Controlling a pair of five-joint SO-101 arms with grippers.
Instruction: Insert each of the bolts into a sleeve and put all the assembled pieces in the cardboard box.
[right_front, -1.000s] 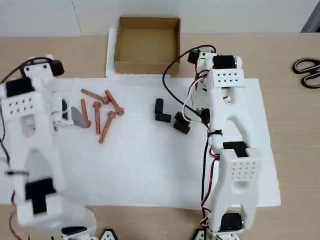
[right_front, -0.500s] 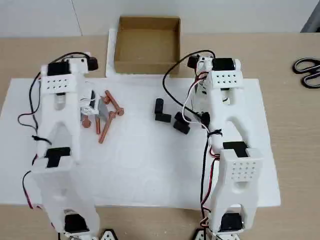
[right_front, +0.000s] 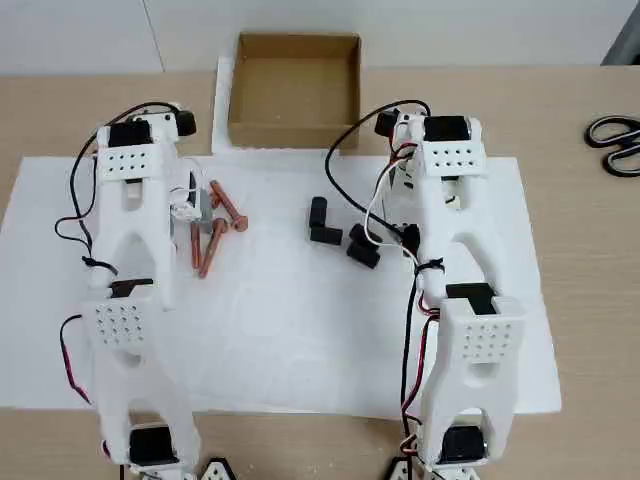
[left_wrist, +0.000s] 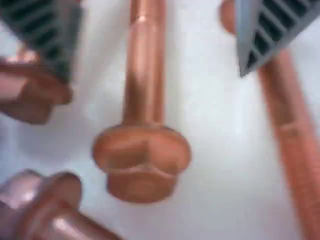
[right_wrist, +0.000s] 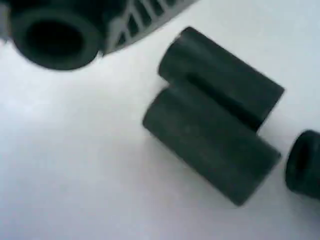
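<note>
Several copper bolts (right_front: 214, 222) lie in a loose heap on the white foam mat (right_front: 300, 330), at the left. My left gripper (right_front: 195, 212) hangs open right over them. In the left wrist view one bolt (left_wrist: 142, 150) lies head-first between the spread fingertips of that gripper (left_wrist: 155, 72), with more bolts on either side. Black sleeves (right_front: 340, 236) lie mid-mat; two (right_wrist: 215, 140) rest side by side. My right gripper (right_front: 397, 198) sits just right of them, mostly hidden under its arm. Another sleeve (right_wrist: 55, 35) shows end-on close to it. The cardboard box (right_front: 295, 120) stands open at the back.
Scissors (right_front: 615, 140) lie on the wooden table at the far right. A white foam piece (right_front: 222, 100) sits under the box's left side. Both arm bases stand at the front edge, and cables (right_front: 345, 150) loop off the right arm.
The left arm has swung in from the far left edge of the mat and now stands over the bolts. The right arm, bolts and sleeves have kept still.
</note>
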